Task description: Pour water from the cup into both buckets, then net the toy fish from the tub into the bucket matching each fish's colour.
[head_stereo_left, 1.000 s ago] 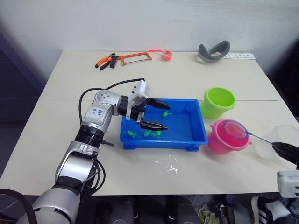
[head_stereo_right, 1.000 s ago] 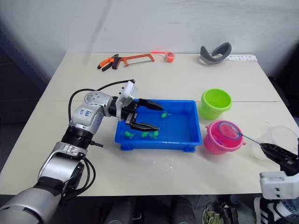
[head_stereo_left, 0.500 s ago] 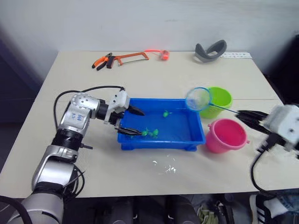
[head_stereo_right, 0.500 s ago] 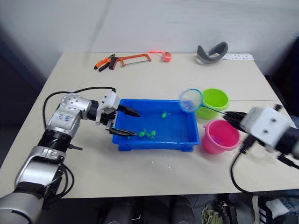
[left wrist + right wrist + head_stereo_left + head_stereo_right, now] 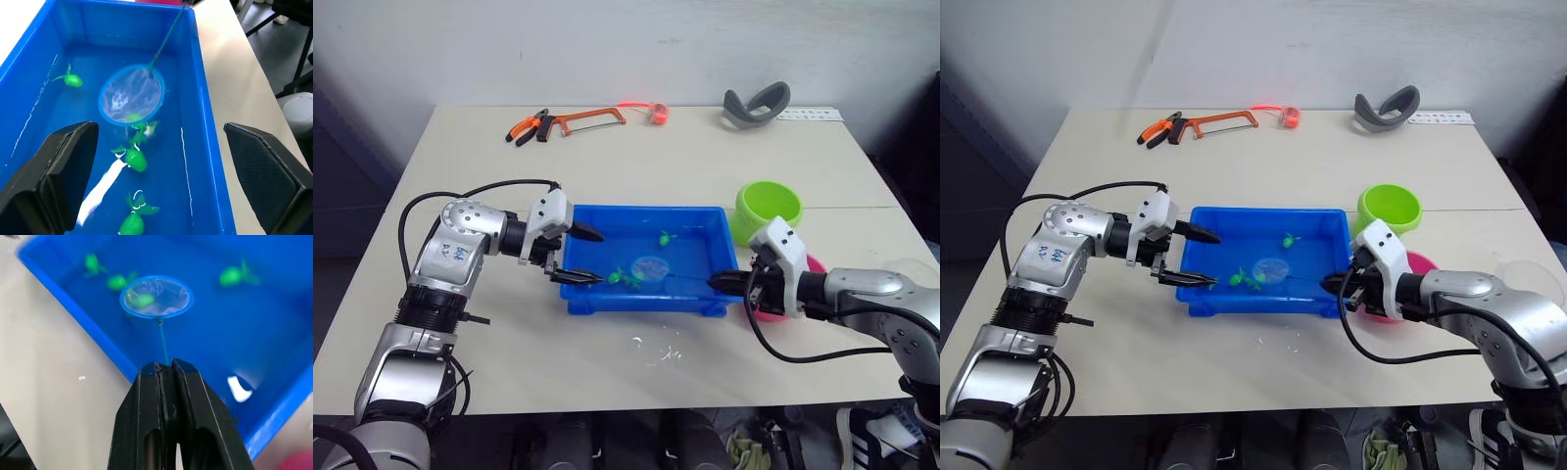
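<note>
While the right end effector [image 5: 1337,286] pinches the net's thin handle between closed fingers at the tub's 3 o'clock rim, the net [image 5: 131,96] lies low in the blue tub [image 5: 607,305], its hoop near the middle of the water. One green toy fish [image 5: 133,117] sits at the hoop's edge, seemingly just inside the mesh, though whether it is truly caught cannot be told. Three more green fish are in the tub: two [image 5: 135,157] close by toward the left end effector, and one [image 5: 71,80] apart toward the tub's 12 o'clock wall. No pink fish is visible in the water.

The left end effector [image 5: 581,257] stands wide open at the tub's 9 o'clock end, its two black fingers spread over the rim and holding nothing.

At the tub's 2 o'clock corner stands the lime green bucket [image 5: 768,207]; the pink bucket [image 5: 1420,261] is at 4 o'clock, mostly hidden behind the right arm. A clear cup [image 5: 1530,282] rests at the bench's far 3 o'clock edge.

Judging by this, pouring looks finished and netting is under way; the green fish remain to be lifted across to the green bucket. A few drops of water lie on the bench [image 5: 489,372] in front of the tub.
</note>
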You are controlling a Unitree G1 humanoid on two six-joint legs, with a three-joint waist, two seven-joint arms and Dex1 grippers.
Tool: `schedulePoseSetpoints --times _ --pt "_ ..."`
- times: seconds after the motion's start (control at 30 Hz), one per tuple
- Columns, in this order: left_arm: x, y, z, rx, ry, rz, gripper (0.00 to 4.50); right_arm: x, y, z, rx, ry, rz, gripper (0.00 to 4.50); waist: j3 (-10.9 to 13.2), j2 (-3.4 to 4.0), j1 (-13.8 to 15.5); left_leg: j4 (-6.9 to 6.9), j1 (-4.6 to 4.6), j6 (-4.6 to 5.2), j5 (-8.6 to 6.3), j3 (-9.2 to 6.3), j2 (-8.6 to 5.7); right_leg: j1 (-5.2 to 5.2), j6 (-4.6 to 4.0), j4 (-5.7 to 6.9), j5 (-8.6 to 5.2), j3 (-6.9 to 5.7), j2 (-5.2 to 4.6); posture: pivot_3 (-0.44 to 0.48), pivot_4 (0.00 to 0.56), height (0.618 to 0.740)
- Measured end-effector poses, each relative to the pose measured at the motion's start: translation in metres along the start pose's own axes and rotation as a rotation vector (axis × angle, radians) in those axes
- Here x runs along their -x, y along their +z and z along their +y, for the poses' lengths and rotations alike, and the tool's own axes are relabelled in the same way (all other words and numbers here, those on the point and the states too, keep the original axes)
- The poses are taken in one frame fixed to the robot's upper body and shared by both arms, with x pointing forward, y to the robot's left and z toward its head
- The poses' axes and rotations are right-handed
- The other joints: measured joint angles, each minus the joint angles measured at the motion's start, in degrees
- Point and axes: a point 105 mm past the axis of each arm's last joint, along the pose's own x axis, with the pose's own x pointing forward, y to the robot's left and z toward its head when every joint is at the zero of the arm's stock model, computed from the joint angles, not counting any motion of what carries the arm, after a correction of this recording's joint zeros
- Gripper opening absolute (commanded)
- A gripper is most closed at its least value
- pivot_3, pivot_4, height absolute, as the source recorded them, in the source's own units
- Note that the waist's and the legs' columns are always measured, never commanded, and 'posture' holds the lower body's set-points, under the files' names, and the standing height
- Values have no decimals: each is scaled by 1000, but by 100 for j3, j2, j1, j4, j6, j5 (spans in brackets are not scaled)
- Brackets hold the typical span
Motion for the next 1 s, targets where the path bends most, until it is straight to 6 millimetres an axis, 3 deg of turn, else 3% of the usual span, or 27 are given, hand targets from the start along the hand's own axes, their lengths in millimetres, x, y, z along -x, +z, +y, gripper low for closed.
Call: schedulePoseSetpoints --times 0.33,0.53,0.87,1.0 --pt "4 0 -2 12 29 0 4477 -12 3 -29 -66 -157 -58 0 0 0 0 -3 0 -1 1 12 1 -6 4 3 2 8 4 0 150 740" --pt "3 3 -2 -2 28 -5 4477 -9 9 -36 -66 -200 -97 0 0 0 -2 -6 0 -1 1 15 1 -9 4 2 2 10 5 0 150 740" --pt "-6 12 5 -33 9 -50 4477 12 10 -20 98 -207 -98 0 0 0 9 -7 -3 1 0 18 1 -11 6 -1 3 12 6 0 150 740" --pt "-14 15 7 -40 -14 -72 4477 32 16 -16 171 -252 -117 0 0 0 11 -6 -3 1 0 18 1 -11 6 -1 3 13 6 0 150 740"
